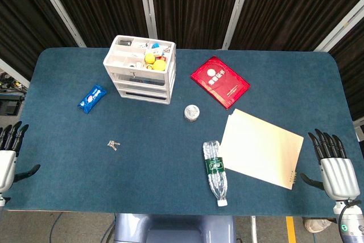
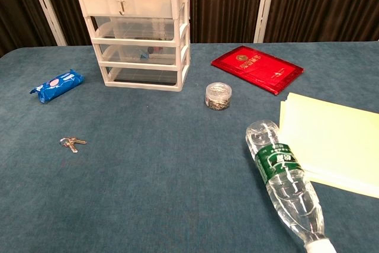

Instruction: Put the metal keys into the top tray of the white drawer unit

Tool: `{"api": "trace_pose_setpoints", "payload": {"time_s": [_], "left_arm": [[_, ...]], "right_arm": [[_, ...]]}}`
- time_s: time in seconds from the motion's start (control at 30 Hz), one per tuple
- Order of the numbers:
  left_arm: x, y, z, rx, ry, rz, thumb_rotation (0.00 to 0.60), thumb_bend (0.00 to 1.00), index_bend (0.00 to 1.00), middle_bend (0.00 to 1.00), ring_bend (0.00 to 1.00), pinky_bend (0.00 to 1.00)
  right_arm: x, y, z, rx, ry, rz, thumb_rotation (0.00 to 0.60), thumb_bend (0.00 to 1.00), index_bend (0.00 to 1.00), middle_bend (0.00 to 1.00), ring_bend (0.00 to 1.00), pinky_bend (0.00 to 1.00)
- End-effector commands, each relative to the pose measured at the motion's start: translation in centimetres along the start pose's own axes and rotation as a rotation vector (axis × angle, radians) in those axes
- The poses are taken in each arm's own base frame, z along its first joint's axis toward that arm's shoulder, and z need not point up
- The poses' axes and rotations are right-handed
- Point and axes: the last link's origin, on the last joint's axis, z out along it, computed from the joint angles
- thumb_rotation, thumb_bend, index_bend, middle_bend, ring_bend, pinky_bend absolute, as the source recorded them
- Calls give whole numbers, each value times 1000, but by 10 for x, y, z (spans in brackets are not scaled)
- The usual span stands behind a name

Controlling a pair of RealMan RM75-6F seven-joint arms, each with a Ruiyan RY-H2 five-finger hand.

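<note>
The metal keys [image 1: 113,145] lie flat on the blue table, left of centre, and show again in the chest view [image 2: 72,143]. The white drawer unit [image 1: 140,69] stands at the back left; its open top tray [image 1: 143,54] holds yellow balls and small items. From the chest it shows as stacked drawers [image 2: 140,37]. My left hand [image 1: 8,153] is held open above the table's left front edge, far from the keys. My right hand [image 1: 334,168] is open at the right front edge, fingers spread, holding nothing. Neither hand shows in the chest view.
A blue snack packet [image 1: 92,99] lies left of the drawer unit. A small round tin [image 1: 192,112], a red booklet [image 1: 219,81], a cream folder [image 1: 261,147] and a lying plastic bottle [image 1: 215,172] occupy the centre and right.
</note>
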Motion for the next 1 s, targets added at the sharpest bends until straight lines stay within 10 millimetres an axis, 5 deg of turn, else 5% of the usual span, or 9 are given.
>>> {"api": "trace_pose_setpoints", "payload": {"time_s": [0.03,1.0], "left_arm": [[0,0,0,3,-3,-4,600,0,0,0,0,0],[-4,5,-2,25,-42,-30,600,0,0,0,0,0]], "right_arm": [[0,0,0,-2,-4,-3,600,0,0,0,0,0],[-1,0,-2,1,-7,13,600,0,0,0,0,0]]}}
